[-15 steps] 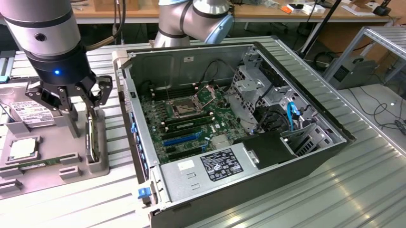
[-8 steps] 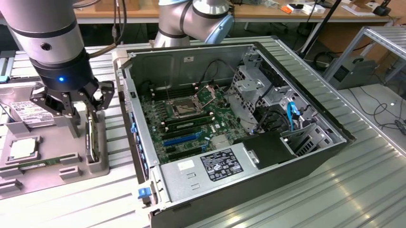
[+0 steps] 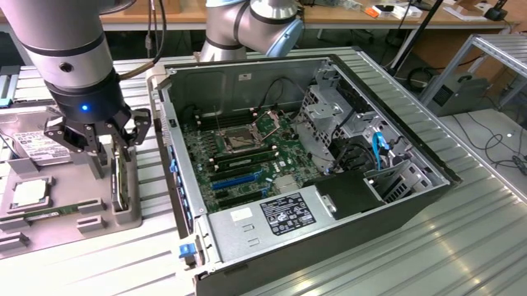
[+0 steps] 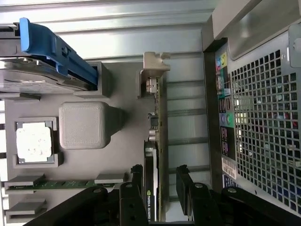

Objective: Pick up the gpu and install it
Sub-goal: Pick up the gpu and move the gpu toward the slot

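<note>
The gpu (image 3: 122, 182) stands on edge in a slot of the grey parts tray (image 3: 74, 231), to the exterior view's left of the open computer case (image 3: 411, 179). My gripper (image 3: 115, 147) hangs directly over it, open. In the wrist view the gpu (image 4: 159, 127) is a thin dark card with a pale bracket at its far end. My gripper (image 4: 159, 178) straddles its near end, one black finger (image 4: 136, 179) on each side with a gap to the card. Nothing is held.
The tray also holds a silver hard drive (image 3: 37, 148) with a blue clip (image 4: 51, 47), a CPU (image 4: 33, 143) and a memory stick (image 4: 51, 184). Inside the case lies the green motherboard (image 3: 247, 154) with blue slots (image 3: 234, 182). Ribbed metal table (image 3: 461, 246) surrounds everything.
</note>
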